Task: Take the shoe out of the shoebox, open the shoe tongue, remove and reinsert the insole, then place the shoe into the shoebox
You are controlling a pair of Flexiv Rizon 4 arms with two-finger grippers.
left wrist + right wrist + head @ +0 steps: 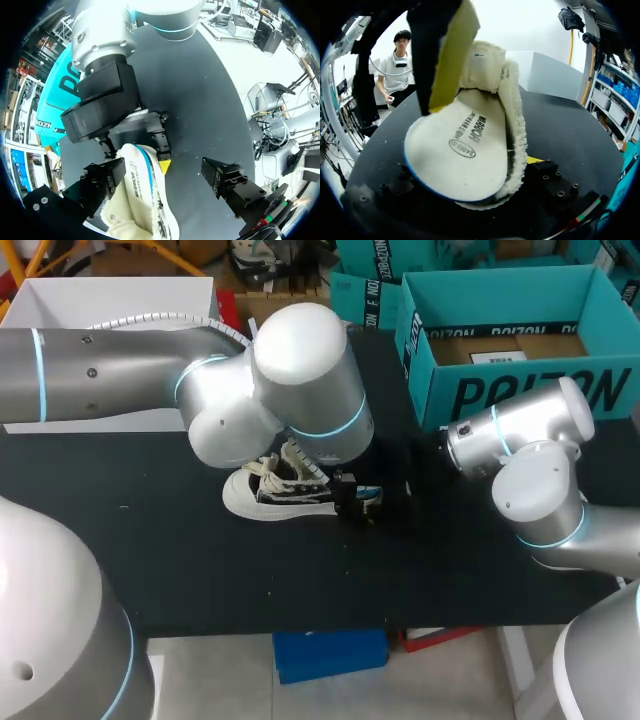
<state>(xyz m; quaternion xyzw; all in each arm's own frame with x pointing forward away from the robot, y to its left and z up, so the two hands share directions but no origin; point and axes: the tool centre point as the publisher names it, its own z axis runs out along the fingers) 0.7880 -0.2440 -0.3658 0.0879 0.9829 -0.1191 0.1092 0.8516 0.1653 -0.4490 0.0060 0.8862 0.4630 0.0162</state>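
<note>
Shoe (280,492) lies on its sole near the middle of your desk (250,570), toe toward the left side and well back from the near edge. Your left arm (300,370) hangs over it and hides its top from the head view. The left end effector (162,176) is spread wide, one finger against the shoe. Your right end effector (358,498) sits at the heel; you cannot tell whether it is clamped. One insole (462,150) sticks partly out of the fleecy lining. Two boxes stand at the far edge: the teal shoebox (520,390), open, and a white box (110,300).
</note>
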